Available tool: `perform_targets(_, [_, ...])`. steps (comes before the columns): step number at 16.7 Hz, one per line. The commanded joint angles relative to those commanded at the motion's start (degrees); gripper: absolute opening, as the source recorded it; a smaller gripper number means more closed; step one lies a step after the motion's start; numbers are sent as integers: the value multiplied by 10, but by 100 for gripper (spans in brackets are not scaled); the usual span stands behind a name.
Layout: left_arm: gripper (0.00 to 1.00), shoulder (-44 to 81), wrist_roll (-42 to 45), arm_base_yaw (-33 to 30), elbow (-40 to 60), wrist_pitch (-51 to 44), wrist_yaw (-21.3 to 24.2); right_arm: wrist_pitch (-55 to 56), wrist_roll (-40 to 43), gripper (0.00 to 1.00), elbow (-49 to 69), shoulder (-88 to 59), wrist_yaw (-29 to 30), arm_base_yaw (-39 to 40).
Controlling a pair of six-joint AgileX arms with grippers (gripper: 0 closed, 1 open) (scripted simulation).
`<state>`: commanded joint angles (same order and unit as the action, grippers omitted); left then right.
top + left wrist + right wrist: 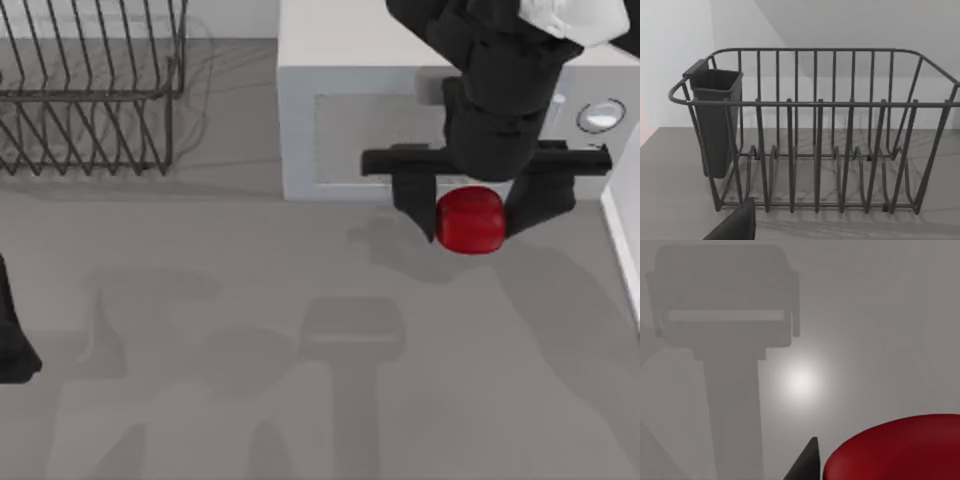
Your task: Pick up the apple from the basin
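Apple (471, 220) sits clamped between the two black fingers of my right gripper (471, 212), one finger pressed to each side of the glossy red fruit. From above, the gripper and its catch lie at the front edge of the white microwave (340, 110), toward the right side of the table (200, 330), and the arm's dark body covers part of the microwave top. A shadow of the gripper falls on the grey surface some way off from it, so the apple appears to be held up off the table, though I cannot judge the height for certain. In my right wrist view the red curve of the apple (900, 450) fills one corner beside a black fingertip (807, 462), with bare grey tabletop beyond.

My left arm (12, 345) is parked at the left edge of the table. Its wrist camera faces the wire dish rack (815, 150), which carries a dark cup-shaped holder (715, 120) hung on one end.
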<state>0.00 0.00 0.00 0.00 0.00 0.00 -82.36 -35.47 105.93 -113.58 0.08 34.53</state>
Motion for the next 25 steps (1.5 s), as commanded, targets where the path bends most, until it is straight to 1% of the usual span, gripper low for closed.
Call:
perform_targets(3, [100, 0, 0, 0, 0, 0, 0, 8, 0, 0, -8, -2, -1, -2])
perform_targets(5, [100, 0, 0, 0, 0, 0, 0, 41, 0, 0, -40, -4, -1, 0])
perform_targets(10, [100, 0, 0, 0, 0, 0, 0, 189, -1, 0, -165, -18, -1, 3])
perform_targets(12, [100, 0, 0, 0, 0, 0, 0, 227, -2, 0, -201, -23, 0, 2])
perform_targets(17, [100, 0, 0, 0, 0, 0, 0, 240, -2, 0, -214, -26, 0, 2])
perform_targets(25, [100, 0, 0, 0, 0, 0, 0, 240, -2, 60, -214, -26, 0, 2])
